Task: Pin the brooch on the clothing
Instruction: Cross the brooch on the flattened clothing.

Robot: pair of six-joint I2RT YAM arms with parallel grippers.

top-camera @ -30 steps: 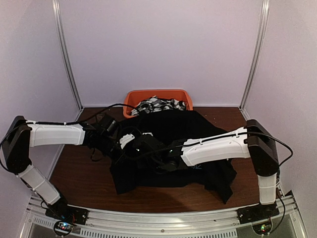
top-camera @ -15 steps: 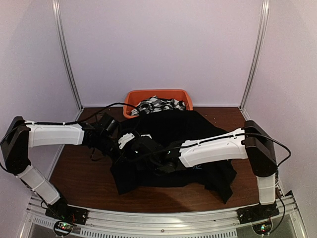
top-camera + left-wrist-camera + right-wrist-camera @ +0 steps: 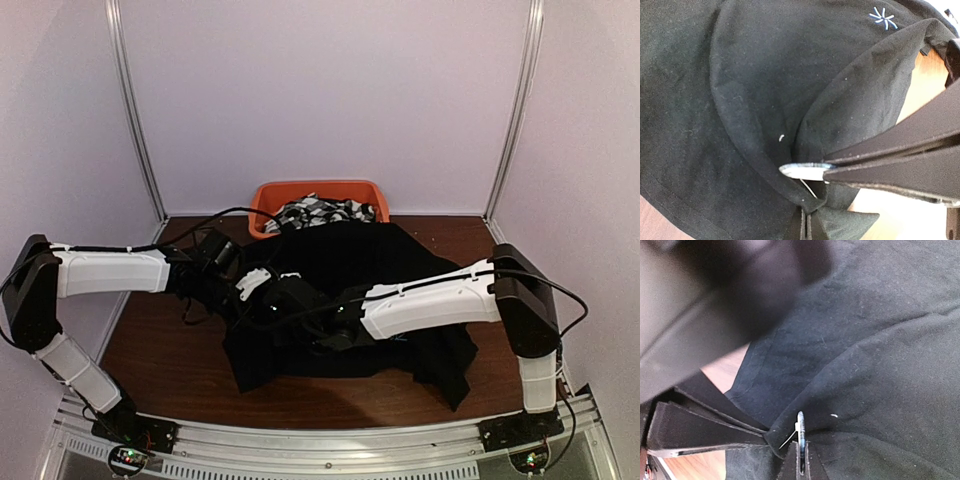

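I've got the right gripper (image 3: pixel 799 460) fully closed on the brooch (image 3: pixel 800 426), edge-on, long axis vertical, lower centre of the right wrist view. The left gripper (image 3: pixel 806 220) is closed too, pinching a black shirt (image 3: pixel 740 100) fold just under it.

Left arm (image 3: pixel 110 272) and right arm (image 3: pixel 430 305): long links in smooth white shells, rounded black housings at elbows and wrists. Thin black cables (image 3: pixel 200 222) loop along links. Black bases (image 3: pixel 125 430), small coloured lights (image 3: pixel 128 458) near them. Left gripper (image 3: pixel 806 220) dark, two thin flat fingers.
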